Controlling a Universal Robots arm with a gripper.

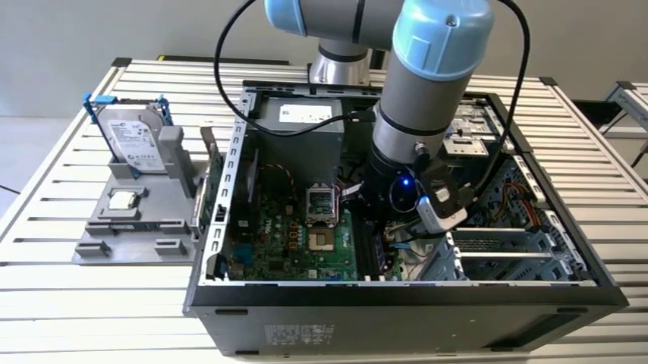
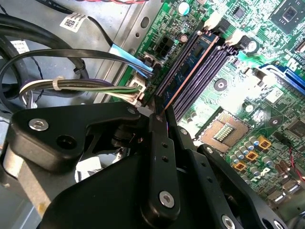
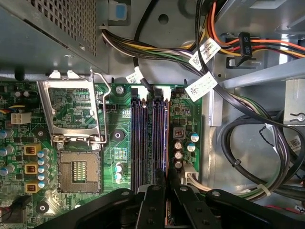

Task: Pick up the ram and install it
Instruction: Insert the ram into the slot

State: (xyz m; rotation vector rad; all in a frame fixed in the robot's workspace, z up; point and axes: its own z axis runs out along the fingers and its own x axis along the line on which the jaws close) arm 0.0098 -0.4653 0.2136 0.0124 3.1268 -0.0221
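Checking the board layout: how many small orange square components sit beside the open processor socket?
3 small orange square components, in a row on the green motherboard beside the open processor socket. More may be hidden.

A silver hard drive (image 1: 133,142) stands upright in a grey fixture (image 1: 136,227). A processor chip (image 1: 123,200) lies on the fixture near the drive's base.
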